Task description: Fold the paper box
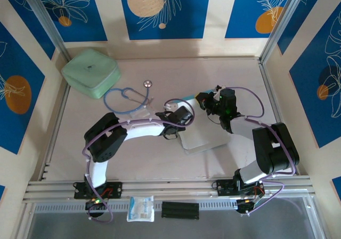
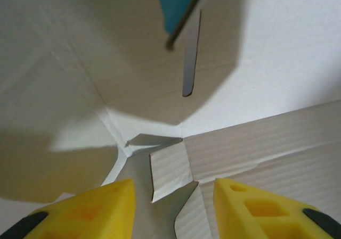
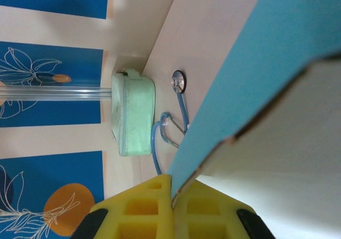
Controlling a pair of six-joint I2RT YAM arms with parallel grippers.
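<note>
Paper box (image 1: 205,140) lies white-side up, its far teal flap raised and pinched by the right pincer (image 3: 171,190); left pincer (image 2: 173,199) spread; long axis unclear.

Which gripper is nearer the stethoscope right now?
Left. The left gripper hovers over the paper box, just right of the stethoscope; the right gripper, shut on the box's teal edge, is farther right.

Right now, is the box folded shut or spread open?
Part-folded, not shut: the box shows its white inside and loose flaps, and the right pincer pinches one teal panel raised.
</note>
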